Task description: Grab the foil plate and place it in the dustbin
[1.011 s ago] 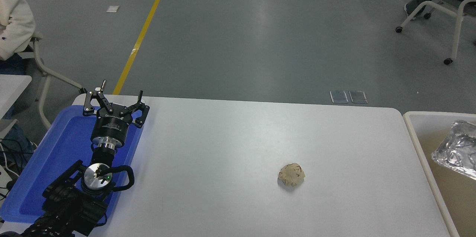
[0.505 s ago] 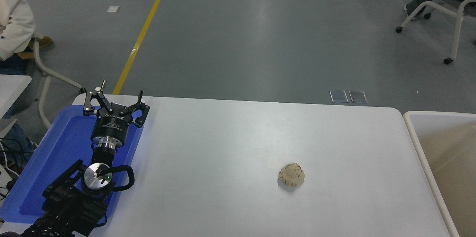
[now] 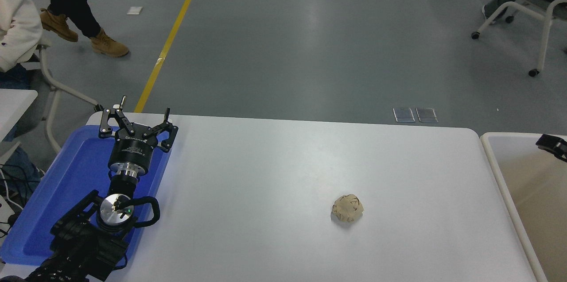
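Foil plate: not visible anywhere on the table or in the shown part of the bin; judged already dropped inside, out of frame at the right.
Dustbin (image 3: 491,158): off-white rim and tan interior, cut off by the right edge, just beside the table's right end.
Right gripper (image 3: 552,144): only a small black part showing at the right edge, above the bin's opening; opening width and any load impossible to tell.
Step in hand: judged release or withdrawal over the bin.
Doing it well: lift straight up clear of the rim before swinging back; avoid clipping the bin wall; confirm the plate lies fully inside.
Paper ball (image 3: 347,208): crumpled, beige, alone on the white table (image 3: 274,171), well apart from the bin; to be left alone.
Left gripper (image 3: 138,119): parked at lower left over the blue tray (image 3: 66,175), fingers spread wide, holding nothing.
Background: a person's legs in tan boots at top left, chairs at both upper corners.
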You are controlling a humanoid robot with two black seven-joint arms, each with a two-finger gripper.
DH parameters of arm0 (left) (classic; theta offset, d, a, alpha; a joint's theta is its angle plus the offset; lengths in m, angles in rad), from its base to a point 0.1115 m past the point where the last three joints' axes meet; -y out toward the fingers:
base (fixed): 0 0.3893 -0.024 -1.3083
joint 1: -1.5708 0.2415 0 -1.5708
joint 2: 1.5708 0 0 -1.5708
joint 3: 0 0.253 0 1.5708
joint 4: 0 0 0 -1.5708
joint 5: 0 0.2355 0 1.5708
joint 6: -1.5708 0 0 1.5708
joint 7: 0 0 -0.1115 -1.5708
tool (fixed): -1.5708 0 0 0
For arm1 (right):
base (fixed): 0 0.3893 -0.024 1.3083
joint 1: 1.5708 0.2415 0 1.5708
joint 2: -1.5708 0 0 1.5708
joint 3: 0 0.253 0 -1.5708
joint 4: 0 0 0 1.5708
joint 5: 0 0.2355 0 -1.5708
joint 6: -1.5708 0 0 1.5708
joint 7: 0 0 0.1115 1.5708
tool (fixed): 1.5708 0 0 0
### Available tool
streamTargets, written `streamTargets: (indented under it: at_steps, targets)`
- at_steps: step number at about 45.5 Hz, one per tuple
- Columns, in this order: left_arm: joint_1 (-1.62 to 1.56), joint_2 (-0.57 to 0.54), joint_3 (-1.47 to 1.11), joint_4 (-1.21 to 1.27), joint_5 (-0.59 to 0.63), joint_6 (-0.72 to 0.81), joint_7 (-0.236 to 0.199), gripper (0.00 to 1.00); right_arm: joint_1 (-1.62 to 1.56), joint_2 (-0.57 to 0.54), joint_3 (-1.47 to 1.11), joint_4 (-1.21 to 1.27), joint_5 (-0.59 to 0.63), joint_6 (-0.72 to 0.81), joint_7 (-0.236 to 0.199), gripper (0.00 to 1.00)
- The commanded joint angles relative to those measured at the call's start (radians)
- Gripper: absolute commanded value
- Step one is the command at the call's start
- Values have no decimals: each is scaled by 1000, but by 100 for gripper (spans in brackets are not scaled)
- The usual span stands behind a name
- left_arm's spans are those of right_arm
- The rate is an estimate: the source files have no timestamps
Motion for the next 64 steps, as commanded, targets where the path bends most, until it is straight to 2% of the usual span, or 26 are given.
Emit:
streamTargets:
  at_steps: [1, 10, 16, 26, 35, 43, 64]
  targets:
    - [0, 0, 0, 0, 0, -1, 0, 100, 223, -15, -176, 186, 2, -10, -19, 100]
    - [0, 0, 0, 0, 1, -1, 1, 100, 442, 4, -369, 378, 3, -37, -19, 100]
    - [0, 0, 0, 0, 1, -1, 1, 100, 575, 54, -504, 469, 10, -37, -21, 100]
    - [0, 0, 0, 0, 1, -1, 1, 100, 793, 174, -728, 619, 123, -37, -15, 100]
    - [0, 0, 0, 0, 1, -1, 1, 100, 862, 212, -725, 707, 126, -21, -16, 100]
    - [0, 0, 0, 0, 0, -1, 0, 100, 915, 310, -722, 754, 132, 2, -18, 100]
    - [0, 0, 0, 0, 0, -1, 0, 100, 1077, 582, -615, 828, 382, 212, -16, 100]
